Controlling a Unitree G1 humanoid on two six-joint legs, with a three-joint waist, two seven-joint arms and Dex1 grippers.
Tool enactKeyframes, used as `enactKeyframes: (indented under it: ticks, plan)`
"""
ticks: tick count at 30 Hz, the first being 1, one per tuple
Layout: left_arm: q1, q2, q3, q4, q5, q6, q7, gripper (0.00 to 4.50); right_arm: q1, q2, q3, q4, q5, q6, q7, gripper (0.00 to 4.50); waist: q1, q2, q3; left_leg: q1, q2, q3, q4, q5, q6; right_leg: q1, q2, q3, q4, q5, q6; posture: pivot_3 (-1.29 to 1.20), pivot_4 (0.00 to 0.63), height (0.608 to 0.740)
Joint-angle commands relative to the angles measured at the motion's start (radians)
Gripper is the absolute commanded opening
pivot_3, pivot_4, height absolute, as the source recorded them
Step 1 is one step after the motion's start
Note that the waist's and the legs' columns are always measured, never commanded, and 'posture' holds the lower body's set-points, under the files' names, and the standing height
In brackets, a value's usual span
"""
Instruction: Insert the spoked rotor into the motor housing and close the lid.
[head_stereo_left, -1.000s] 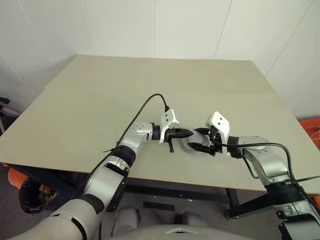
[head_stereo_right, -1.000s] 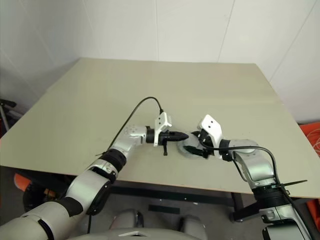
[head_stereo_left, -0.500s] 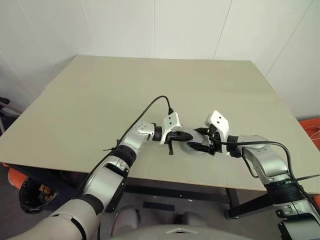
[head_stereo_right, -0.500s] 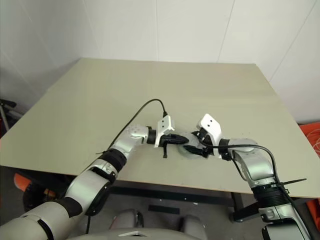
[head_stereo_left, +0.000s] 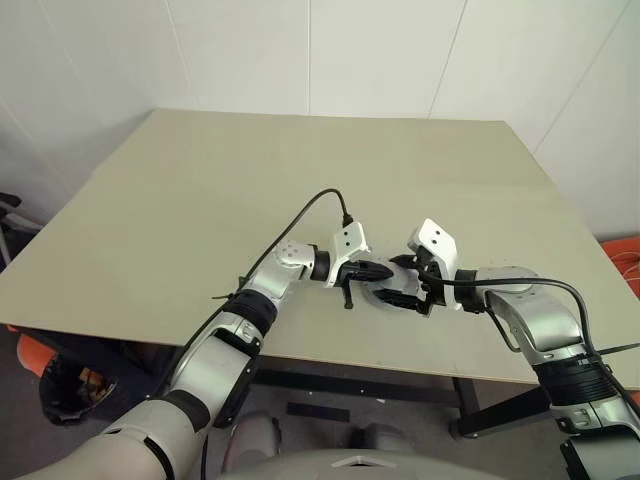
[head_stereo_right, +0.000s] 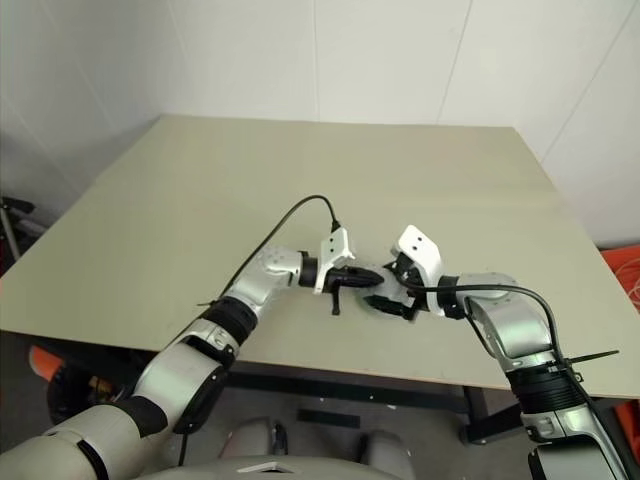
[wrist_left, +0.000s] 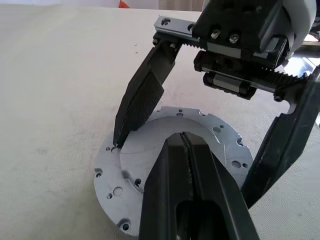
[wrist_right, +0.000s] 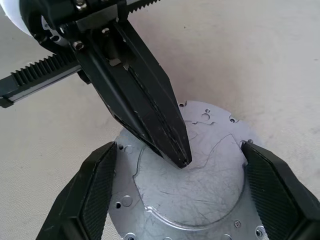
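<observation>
Right wrist view has the right claw (wrist_right: 182, 200) spread wide, its two ribbed black fingers straddling the lid (wrist_right: 200, 185) at opposite rims, not clamped on it. The left claw (wrist_right: 182, 161) is clenched to a point, its tip resting on or just over the lid's face. The lid looks closed on the housing, near the desk's (head_stereo_left: 200, 200) front edge, so this seems the final pressing step; next would be seating it flat, then backing off. Lid: flat scratched grey metal disc, small holes around its rim; desk matte beige.
</observation>
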Motion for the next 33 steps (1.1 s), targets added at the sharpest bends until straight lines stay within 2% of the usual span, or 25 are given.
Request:
enactKeyframes:
  ticks: [1,33]
  plan:
    - [-0.003,-0.006,0.008,-0.044,-0.016,0.008,0.003,0.00,0.028,-0.012,0.027,0.007,-0.001,0.048,0.009,4.48,0.000,0.000,0.000,0.000,0.000,0.000,0.000,0.000,0.000,0.000,0.000,0.000,0.000,0.000,0.000,0.00,0.000,0.740]
    - [0.002,0.016,-0.046,-0.046,0.019,0.051,-0.017,0.00,0.046,-0.034,-0.010,-0.057,0.013,0.048,-0.010,4.48,0.023,0.000,0.001,-0.001,0.000,0.000,-0.003,0.000,0.000,-0.001,0.000,-0.001,-0.003,0.000,0.000,0.00,0.000,0.740]
